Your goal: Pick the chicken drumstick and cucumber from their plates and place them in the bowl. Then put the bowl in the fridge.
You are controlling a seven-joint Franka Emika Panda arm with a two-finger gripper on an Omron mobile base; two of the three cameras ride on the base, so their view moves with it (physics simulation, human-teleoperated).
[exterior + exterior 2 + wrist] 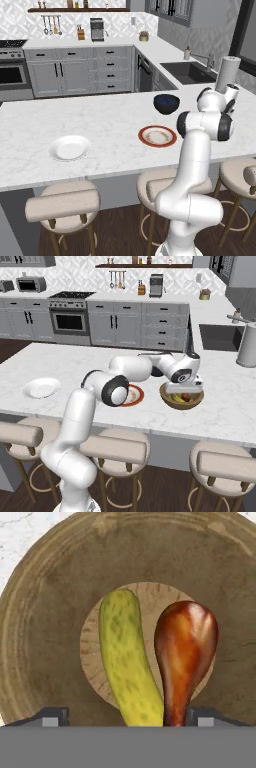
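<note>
On the counter point(100, 125), both plates point(69, 147) sit bare; the bowl point(181, 398), right of them, holds cucumber point(129, 662) beside drumstick point(184, 657). The gripper point(128, 716) hovers above, jaws wide, holding nothing. Carrying the bowl to the fridge remains.

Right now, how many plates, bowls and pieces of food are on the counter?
Plates: 2, a white plate and a red-rimmed plate
Bowls: 2, the bowl with the food and a dark blue bowl
Food: 2, the cucumber and the chicken drumstick, both in the bowl
Total: 6
</note>
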